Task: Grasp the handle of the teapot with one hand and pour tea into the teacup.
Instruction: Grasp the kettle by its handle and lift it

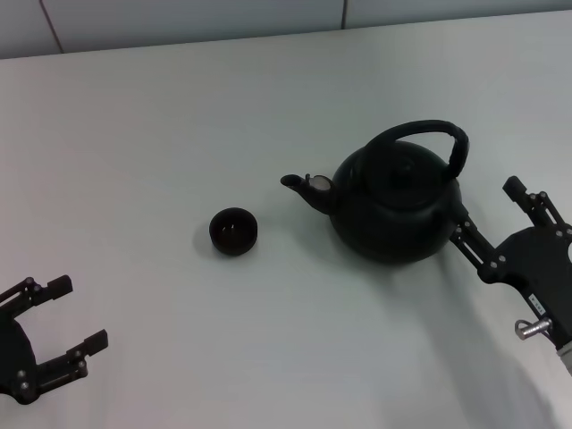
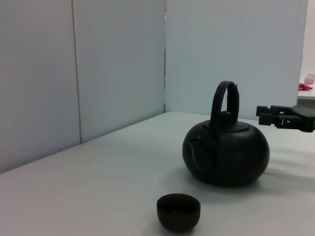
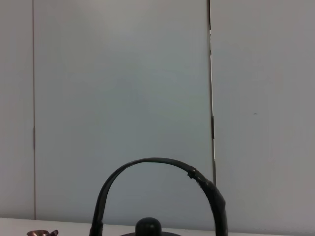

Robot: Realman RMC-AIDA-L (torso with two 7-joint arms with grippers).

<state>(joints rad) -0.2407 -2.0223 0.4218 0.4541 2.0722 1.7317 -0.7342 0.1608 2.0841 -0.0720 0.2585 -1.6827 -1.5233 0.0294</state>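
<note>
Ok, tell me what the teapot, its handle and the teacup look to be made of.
The teapot: matte black with soft, dull highlights, probably cast iron or dark glazed clay; the look leaves it open. The handle: same dull black, apparently metal, with a thicker wrapped-looking section on one side. The teacup: dark brown-black, slight sheen on the rim, likely ceramic.
</note>
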